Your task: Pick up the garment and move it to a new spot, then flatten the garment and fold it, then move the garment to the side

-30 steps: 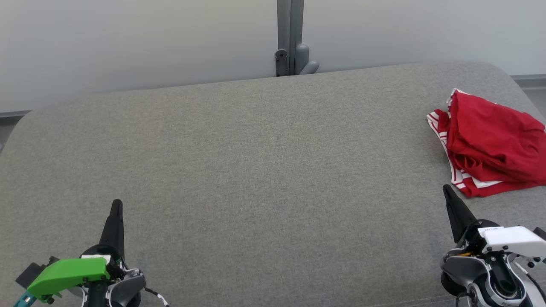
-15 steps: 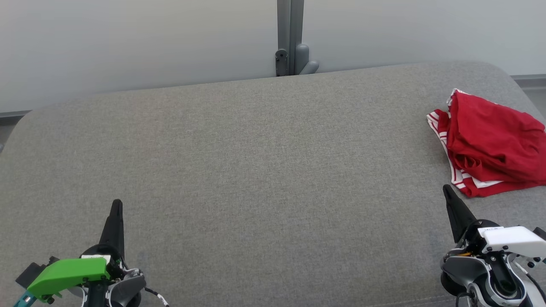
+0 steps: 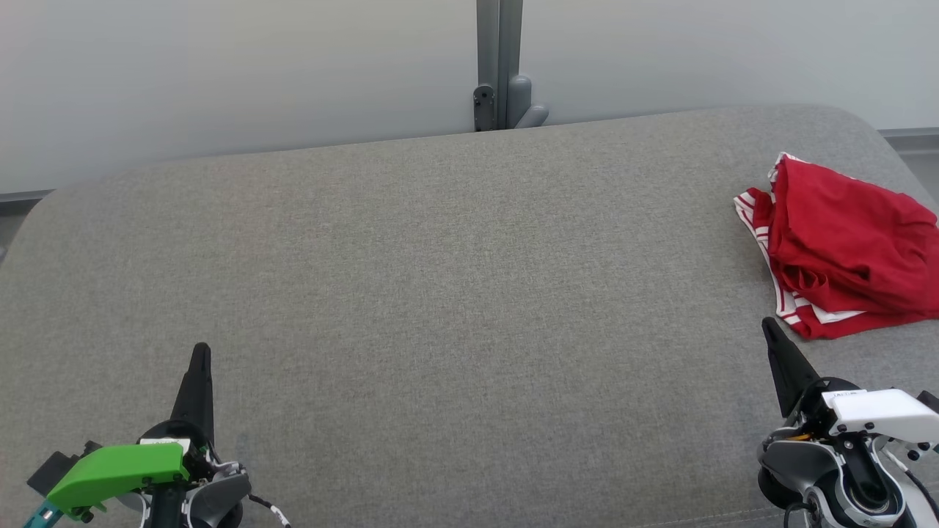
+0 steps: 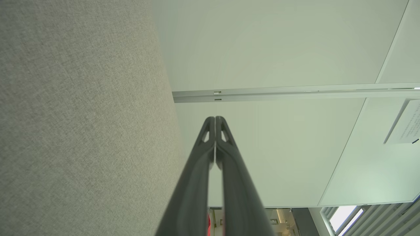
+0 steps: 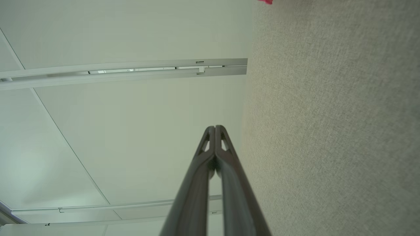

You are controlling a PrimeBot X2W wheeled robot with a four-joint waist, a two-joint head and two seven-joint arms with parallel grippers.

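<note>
A red garment (image 3: 843,246) with white-striped trim lies folded at the right edge of the grey padded surface (image 3: 455,293); a sliver of its red (image 5: 266,1) peeks in at the top of the right wrist view. My right gripper (image 3: 767,325) rests at the lower right, shut and empty, its tip a short way below and left of the garment. At the lower left my left gripper (image 3: 200,349) is shut with nothing in it, far from the garment. The fingertips touch in both wrist views: left gripper (image 4: 215,118), right gripper (image 5: 215,127).
A pale wall (image 3: 220,66) with a grey post and bracket (image 3: 502,95) stands behind the surface. The surface's rounded corners fall away at the far left and far right. Wide bare fabric lies between the two grippers.
</note>
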